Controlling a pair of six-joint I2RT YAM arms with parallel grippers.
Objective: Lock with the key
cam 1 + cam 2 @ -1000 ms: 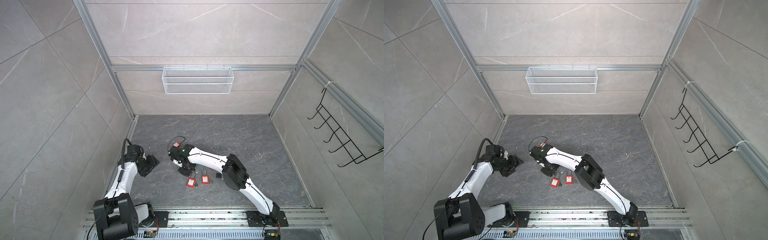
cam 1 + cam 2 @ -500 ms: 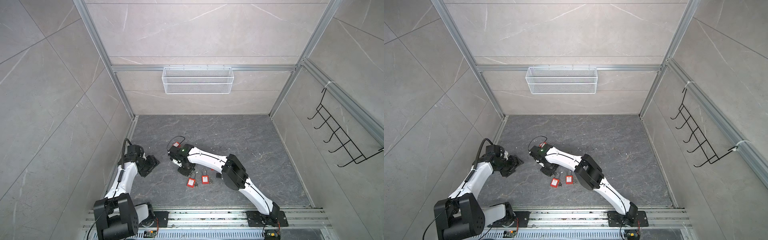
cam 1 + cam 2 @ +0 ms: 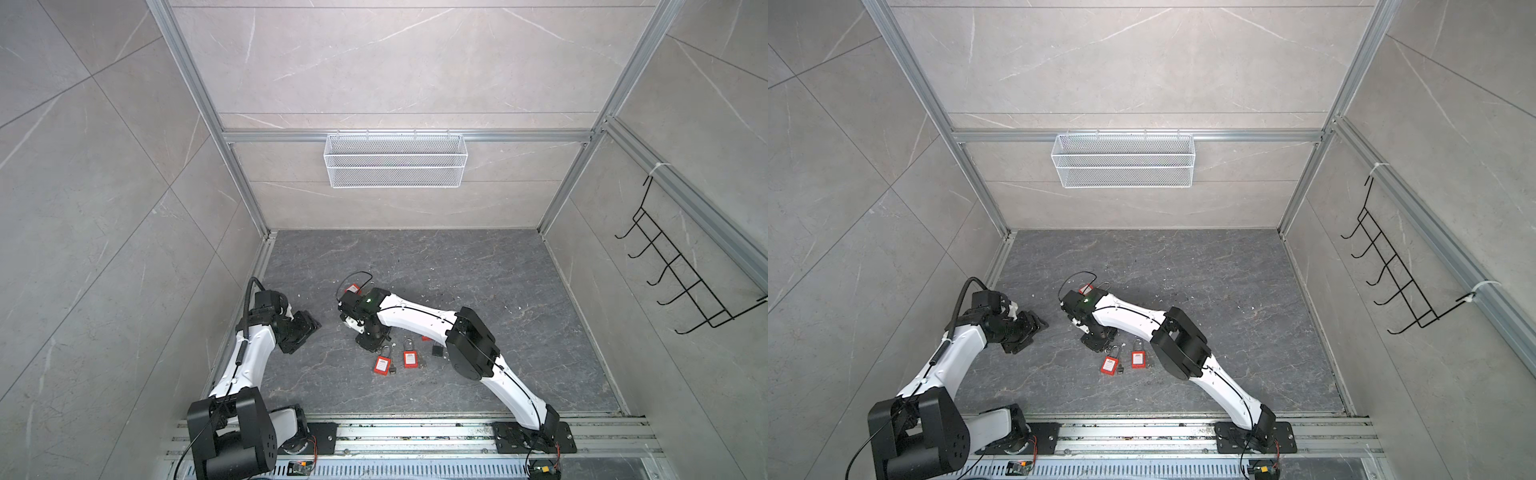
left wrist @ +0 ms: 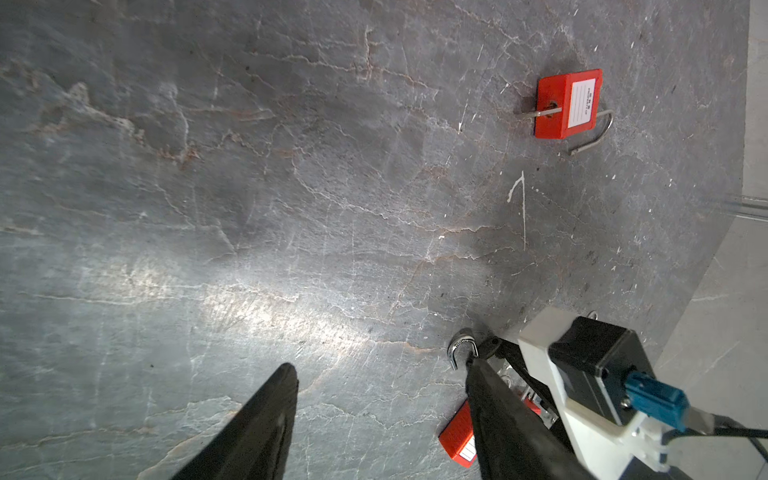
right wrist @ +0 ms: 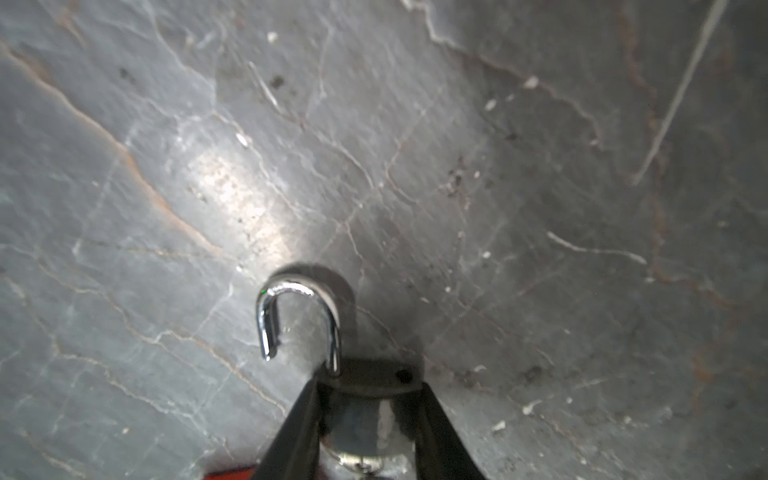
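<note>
On the dark stone floor point(image 3: 415, 257) of this tiled booth, everything gathers round one dark padlock point(image 5: 370, 376), so I place the rest from it. The right arm point(image 3: 419, 318), white with black joints, stretches in from the rail side and bends down right over the padlock. The left arm point(image 3: 253, 353) rises along the left wall and ends well to the padlock's left. High on the back wall beyond the padlock hangs a white wire basket point(image 3: 395, 166). Far off to its right, on the side wall, is a black hook rack point(image 3: 685, 266).

The right gripper point(image 5: 368, 392) comes down on the padlock. Its two black fingers point(image 5: 291, 436) lie against both flanks of the body, clamped on it as far as I can see. The left gripper point(image 4: 379, 368) hovers over bare stone to the padlock's left, touching nothing, its jaws apart with only floor between them.

The padlock's chrome shackle point(image 5: 299, 291) is swung out of the body, one leg free. Two red padlocks point(image 3: 382, 365) point(image 3: 410, 358) lie flat side by side just on the rail side of the dark one. A third red padlock point(image 3: 353, 288) lies just on its back-wall side, half hidden behind the right wrist. A small black piece point(image 3: 1120, 370) sits between the two red ones, touching the left one. It is too small to tell whether it is a key. Another black bit point(image 3: 436, 350) lies to the dark padlock's right, by the right arm's elbow.
</note>
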